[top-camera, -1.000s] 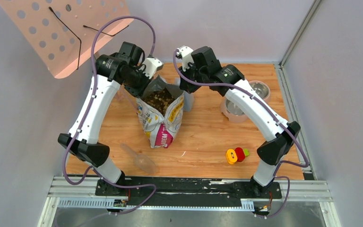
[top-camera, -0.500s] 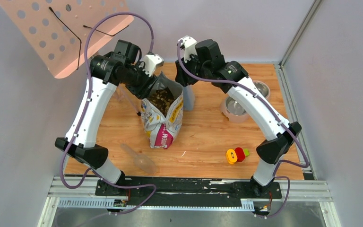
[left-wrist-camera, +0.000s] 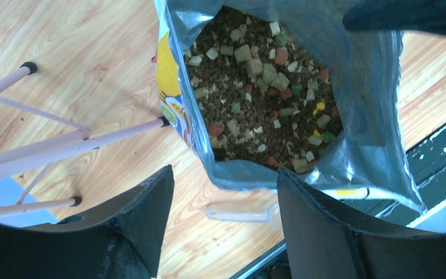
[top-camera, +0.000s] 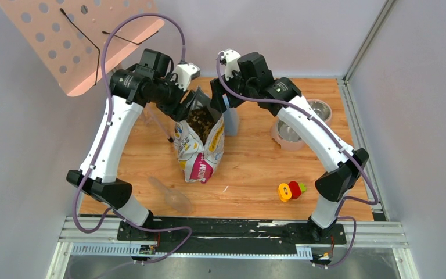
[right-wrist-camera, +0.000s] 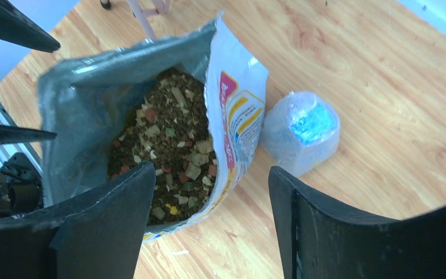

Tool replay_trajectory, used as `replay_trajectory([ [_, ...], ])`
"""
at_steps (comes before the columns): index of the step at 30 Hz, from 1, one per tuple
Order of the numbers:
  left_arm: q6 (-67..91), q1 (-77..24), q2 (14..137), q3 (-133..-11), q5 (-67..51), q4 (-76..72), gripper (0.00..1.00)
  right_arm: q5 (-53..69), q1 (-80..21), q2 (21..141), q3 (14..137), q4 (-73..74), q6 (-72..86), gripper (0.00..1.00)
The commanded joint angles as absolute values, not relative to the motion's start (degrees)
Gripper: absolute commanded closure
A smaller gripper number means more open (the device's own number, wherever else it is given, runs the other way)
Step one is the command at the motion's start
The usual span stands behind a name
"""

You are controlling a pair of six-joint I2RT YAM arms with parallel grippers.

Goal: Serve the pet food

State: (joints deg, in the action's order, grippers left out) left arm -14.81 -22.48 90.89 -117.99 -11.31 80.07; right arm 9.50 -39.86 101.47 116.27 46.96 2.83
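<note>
The pet food (top-camera: 200, 119) is a heap of brown kibble with coloured bits inside an open printed bag (top-camera: 200, 151) standing upright mid-table. It fills the bag's mouth in the left wrist view (left-wrist-camera: 261, 99) and the right wrist view (right-wrist-camera: 162, 151). My left gripper (top-camera: 187, 107) hovers open over the bag's left rim (left-wrist-camera: 225, 174), holding nothing. My right gripper (top-camera: 218, 96) hovers open over the bag's right rim (right-wrist-camera: 212, 170), also holding nothing. The bag stands on its own.
A clear plastic scoop (top-camera: 171, 195) lies near the front left, also seen under the bag's edge (left-wrist-camera: 244, 214). A clear container with blue inside (right-wrist-camera: 301, 131) stands right behind the bag. A pink stand with steel bowls (top-camera: 299, 125) is at the right, a red-yellow toy (top-camera: 290, 190) in front.
Both grippers went from shut on the bag's rim to open and let it go. The bag's mouth has drawn narrower, and the bag stays upright.
</note>
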Motion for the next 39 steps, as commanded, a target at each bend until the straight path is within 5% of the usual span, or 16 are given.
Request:
replay_trajectory([
  [1, -11.4, -22.5, 90.1, -114.6, -10.6, 73.2, 0.30, 8.6, -40.2, 101.1, 114.2, 45.9, 4.0, 0.28],
  [3, -11.3, -22.5, 90.8, -113.9, -10.2, 70.2, 0.35, 8.7, -40.2, 101.9, 114.3, 45.7, 3.9, 0.37],
  [6, -11.8, -22.5, 92.4, -115.1, -10.0, 68.3, 0.53, 6.2, -40.2, 102.4, 114.4, 45.4, 3.8, 0.80],
  [8, -12.1, -22.5, 93.0, -116.3, -8.6, 68.5, 0.69, 3.1, -40.0, 102.2, 114.4, 45.0, 3.7, 0.95],
  [13, -12.2, -22.4, 90.9, -114.0, -5.0, 66.6, 0.99, -3.1, -39.5, 102.3, 114.2, 43.9, 3.4, 1.00],
  [18, -11.2, -22.4, 89.8, -112.5, -0.7, 65.3, 0.99, -3.9, -39.5, 102.7, 114.2, 43.9, 3.3, 1.00],
  [19, -11.2, -22.4, 89.1, -111.9, -0.4, 64.5, 0.82, -3.9, -39.5, 102.6, 114.5, 43.9, 3.7, 1.00],
  [21, -12.2, -22.4, 87.2, -109.9, -1.9, 62.3, 0.57, -0.3, -39.5, 101.8, 115.3, 43.1, 4.2, 0.78],
  [23, -13.1, -22.6, 83.9, -106.9, -5.1, 58.0, 0.45, 5.9, -39.5, 101.2, 117.0, 42.2, 4.2, 0.53],
  [26, -14.4, -22.6, 77.0, -100.8, -8.4, 47.7, 0.30, 11.2, -39.5, 100.6, 119.5, 41.7, 4.1, 0.34],
  [27, -14.9, -22.6, 72.8, -97.0, -8.5, 41.2, 0.11, 11.9, -39.5, 100.4, 120.0, 41.7, 3.8, 0.30],
  [29, -16.8, -22.6, 67.1, -92.0, -8.6, 32.4, 0.02, 12.9, -39.4, 99.5, 120.3, 41.4, 2.8, 0.18],
  [30, -18.4, -22.6, 64.0, -90.7, -9.6, 30.3, 0.01, 14.0, -39.3, 99.0, 120.1, 41.3, 2.5, 0.03],
  [34, -23.6, -22.6, 58.8, -88.6, -14.0, 27.8, 0.00, 13.3, -39.1, 95.5, 119.0, 43.7, 1.9, 0.00],
  [39, -33.4, -22.6, 56.6, -90.6, -21.7, 45.9, 0.00, 9.3, -39.1, 87.0, 107.9, 45.1, -3.0, 0.00],
])
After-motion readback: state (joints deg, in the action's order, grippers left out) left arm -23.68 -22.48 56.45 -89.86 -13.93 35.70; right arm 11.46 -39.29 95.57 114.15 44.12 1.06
